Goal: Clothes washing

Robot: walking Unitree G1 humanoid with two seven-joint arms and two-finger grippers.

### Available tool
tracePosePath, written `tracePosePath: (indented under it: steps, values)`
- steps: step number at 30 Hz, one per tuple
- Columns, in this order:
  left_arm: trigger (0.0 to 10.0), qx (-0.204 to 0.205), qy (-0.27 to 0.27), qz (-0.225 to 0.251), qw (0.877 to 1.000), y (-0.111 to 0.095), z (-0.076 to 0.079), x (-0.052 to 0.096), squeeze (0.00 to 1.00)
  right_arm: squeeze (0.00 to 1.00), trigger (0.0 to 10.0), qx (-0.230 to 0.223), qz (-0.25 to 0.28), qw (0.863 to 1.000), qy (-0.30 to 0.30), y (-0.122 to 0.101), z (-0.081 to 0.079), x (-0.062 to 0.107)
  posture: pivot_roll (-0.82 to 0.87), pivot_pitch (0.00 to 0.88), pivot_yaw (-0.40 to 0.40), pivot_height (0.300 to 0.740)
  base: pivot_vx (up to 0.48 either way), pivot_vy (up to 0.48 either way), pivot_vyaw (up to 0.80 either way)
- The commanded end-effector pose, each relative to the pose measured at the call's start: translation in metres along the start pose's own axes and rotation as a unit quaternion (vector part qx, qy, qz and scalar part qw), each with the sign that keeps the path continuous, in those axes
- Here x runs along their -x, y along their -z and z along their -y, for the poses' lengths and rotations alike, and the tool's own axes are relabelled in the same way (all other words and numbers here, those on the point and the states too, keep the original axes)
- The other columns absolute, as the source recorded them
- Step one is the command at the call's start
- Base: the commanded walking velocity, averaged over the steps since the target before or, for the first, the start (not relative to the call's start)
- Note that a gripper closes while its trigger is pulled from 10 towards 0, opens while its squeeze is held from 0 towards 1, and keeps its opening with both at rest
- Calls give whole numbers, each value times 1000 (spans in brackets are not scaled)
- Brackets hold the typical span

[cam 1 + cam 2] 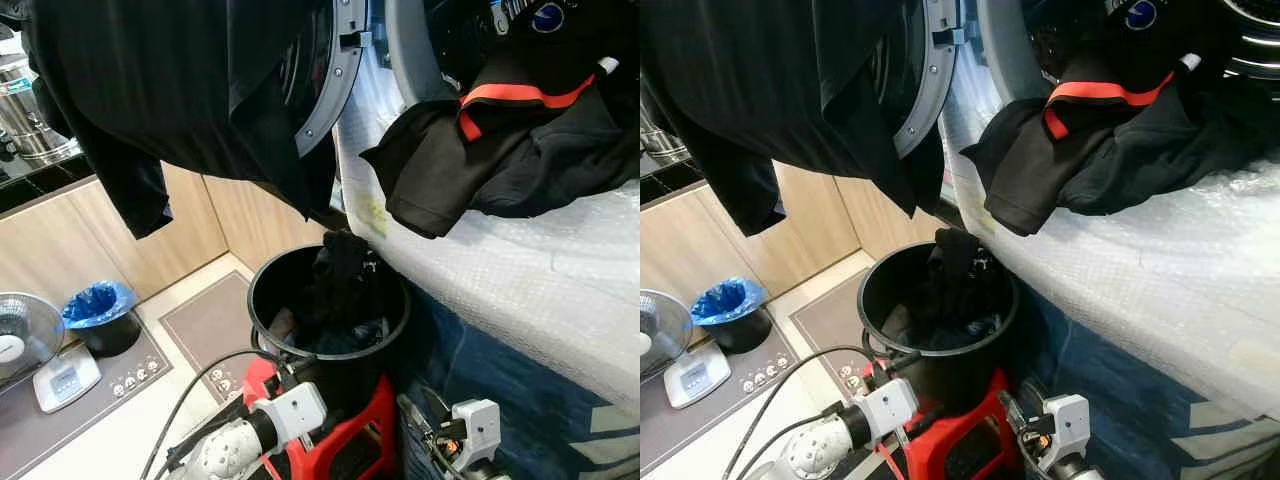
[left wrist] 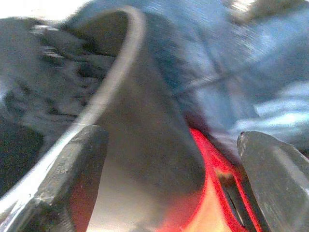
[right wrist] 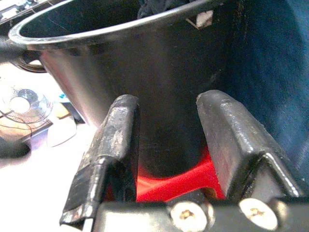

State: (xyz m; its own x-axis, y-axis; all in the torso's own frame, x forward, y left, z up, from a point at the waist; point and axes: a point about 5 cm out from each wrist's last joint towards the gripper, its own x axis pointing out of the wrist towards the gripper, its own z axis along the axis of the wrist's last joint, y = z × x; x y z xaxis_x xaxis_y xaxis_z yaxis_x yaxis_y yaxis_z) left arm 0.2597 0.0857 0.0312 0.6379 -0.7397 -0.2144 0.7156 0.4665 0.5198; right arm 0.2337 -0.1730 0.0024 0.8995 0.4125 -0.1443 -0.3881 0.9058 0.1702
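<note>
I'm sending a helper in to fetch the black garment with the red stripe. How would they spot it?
Start at the white bubble-wrapped surface on the right, in front of the open washer drum. A heap of dark clothes lies on it; the black garment is on top, with an orange-red band across it. The clothes hanging on the left and in the black bucket have none.

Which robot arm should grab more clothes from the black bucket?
Probably the left. The left gripper is open right at the black bucket rim, beside the dark clothes. The right gripper, also open, faces the bucket's outer wall lower down.
</note>
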Motion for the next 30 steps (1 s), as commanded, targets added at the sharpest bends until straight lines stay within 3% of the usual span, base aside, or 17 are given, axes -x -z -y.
tracePosePath:
  steps: [1, 7, 9, 12, 19, 23, 24, 26, 28, 29, 30]
  values:
    - [10000, -6, 11, -12, 1000, 7, 6, 5, 0, 0, 10000, -4, -6, 1000, -3, 5, -2, 1, -68, 49, 122, 740, 0, 0, 0]
    - [10000, -34, -26, -4, 999, 4, -6, 3, 0, 0, 10000, -5, -6, 1000, -4, 6, -2, 2, -71, 42, 123, 740, 0, 0, 0]
    - [10000, -15, -20, -5, 1000, 4, -7, 2, 0, 0, 10000, -5, -8, 1000, -5, 7, -2, 2, -70, 39, 123, 740, 0, 0, 0]
    - [10000, 71, 18, -57, 996, 20, 9, 3, 0, 0, 10000, 7, -21, 1000, -6, 10, -3, 1, -71, 30, 125, 740, 0, 0, 0]
    - [10000, 110, 30, -121, 986, 42, 30, 12, 0, 0, 10000, 19, -30, 999, 23, 11, 6, 1, -73, 30, 125, 740, 0, 0, 0]
    - [10000, 152, 0, -183, 971, 58, 35, 20, 0, 0, 10000, 25, -47, 998, 44, 15, 12, 5, -71, 35, 125, 740, 0, 0, 0]
    - [10000, 187, -22, -217, 958, 67, 37, 25, 0, 0, 10000, 36, -62, 996, 56, 19, 15, 7, -72, 37, 124, 740, 0, 0, 0]
    - [10000, 195, -27, -225, 954, 69, 37, 27, 0, 0, 10000, 38, -65, 995, 59, 20, 16, 8, -72, 38, 124, 740, 0, 0, 0]
    - [10000, 234, -69, -284, 927, 85, 43, 43, 0, 0, 10000, 43, -107, 989, 95, 31, 23, 15, -68, 40, 119, 740, 0, 0, 0]
    - [10000, 234, -69, -284, 927, 85, 43, 43, 0, 0, 10000, 43, -107, 989, 95, 31, 23, 15, -68, 40, 119, 740, 0, 0, 0]
    - [10000, 258, -90, -303, 913, 91, 46, 49, 0, 0, 10000, 38, -124, 986, 109, 36, 25, 19, -64, 39, 115, 740, 0, 0, 0]
